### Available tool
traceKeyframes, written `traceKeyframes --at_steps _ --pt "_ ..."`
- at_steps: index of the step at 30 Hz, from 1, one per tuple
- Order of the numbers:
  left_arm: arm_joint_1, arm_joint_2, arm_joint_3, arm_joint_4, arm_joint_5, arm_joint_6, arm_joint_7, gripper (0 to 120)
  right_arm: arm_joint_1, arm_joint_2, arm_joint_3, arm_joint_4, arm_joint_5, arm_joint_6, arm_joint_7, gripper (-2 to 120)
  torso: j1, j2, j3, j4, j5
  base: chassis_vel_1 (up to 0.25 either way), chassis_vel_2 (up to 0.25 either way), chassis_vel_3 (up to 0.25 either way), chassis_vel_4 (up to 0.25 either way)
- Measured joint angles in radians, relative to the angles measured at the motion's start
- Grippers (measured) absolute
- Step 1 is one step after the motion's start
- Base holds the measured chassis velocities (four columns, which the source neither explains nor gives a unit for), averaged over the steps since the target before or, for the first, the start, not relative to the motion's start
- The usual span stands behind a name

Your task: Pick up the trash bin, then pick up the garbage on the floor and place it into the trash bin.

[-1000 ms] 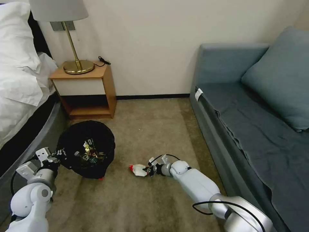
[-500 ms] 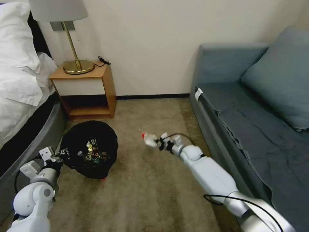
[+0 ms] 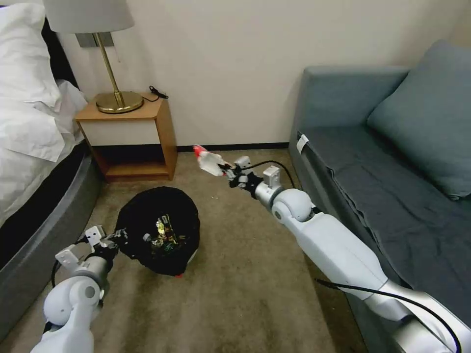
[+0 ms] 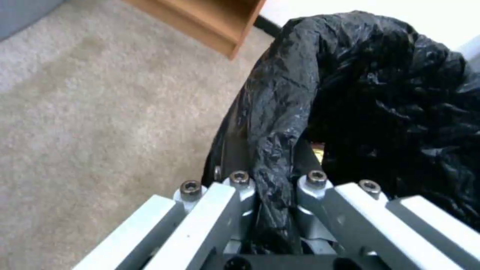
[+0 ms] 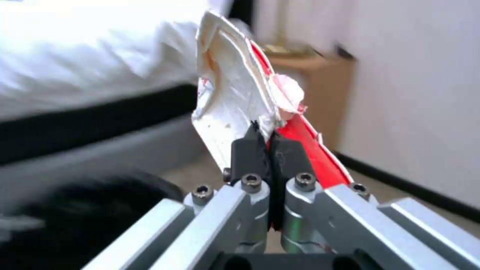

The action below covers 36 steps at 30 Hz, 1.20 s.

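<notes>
The trash bin [image 3: 159, 235], lined with a crinkly black bag, hangs tilted just above the carpet with shiny wrappers inside. My left gripper [image 3: 117, 239] is shut on its rim; the wrist view shows the black bag [image 4: 280, 123] pinched between the fingers. My right gripper [image 3: 229, 172] is raised to the upper right of the bin and is shut on a crumpled red-white wrapper [image 3: 208, 160]. In the right wrist view that wrapper [image 5: 235, 93] sticks up from the closed black pads [image 5: 250, 150].
A wooden nightstand [image 3: 135, 132] with a brass lamp [image 3: 110, 68] stands against the wall behind the bin. A bed [image 3: 34, 147] runs along the left and a blue-grey sofa [image 3: 387, 186] along the right. Tan carpet [image 3: 245, 274] lies between them.
My right gripper lifted the red-white wrapper off the carpet and carried it up and away toward the wall. My left arm shifted the trash bin rightward.
</notes>
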Motion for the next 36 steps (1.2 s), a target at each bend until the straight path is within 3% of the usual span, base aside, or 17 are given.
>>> traceKeyframes --at_steps 10,14,19,27,34,36 --pt "-0.015 -0.004 0.009 0.033 0.02 -0.001 0.008 4 -0.004 -0.084 -0.105 0.232 0.079 -0.002 -0.003 0 0.0 0.0 0.0 -0.0001 0.0 0.0 0.0 0.0 0.0" --pt "-0.014 -0.012 0.013 0.029 0.015 -0.001 0.011 4 -0.031 -0.113 -0.141 0.263 0.066 -0.003 -0.02 0 0.0 0.0 0.0 -0.0005 0.0 0.0 0.0 0.0 0.0" --pt "-0.004 -0.023 0.015 0.01 -0.002 0.006 0.016 4 -0.076 -0.094 -0.174 0.229 -0.005 0.008 -0.042 0 0.0 0.0 0.0 -0.0004 0.0002 0.0 0.0 0.0 0.0" --pt "0.01 -0.032 0.02 -0.018 -0.013 0.016 0.016 4 -0.111 0.014 -0.211 0.105 -0.099 0.036 -0.076 0 0.0 0.0 0.0 0.0 0.0001 0.0 0.0 0.0 0.0" --pt "0.006 -0.032 0.018 -0.019 -0.016 0.017 0.014 4 -0.124 0.016 -0.221 0.089 -0.129 0.044 -0.08 1 0.0 0.0 0.0 -0.0001 0.0001 0.0 0.0 0.0 0.0" --pt "0.005 -0.032 0.017 -0.019 -0.019 0.019 0.013 4 -0.128 0.009 -0.221 0.089 -0.139 0.047 -0.085 9 0.0 0.0 0.0 -0.0002 0.0001 0.0 0.0 0.0 0.0"
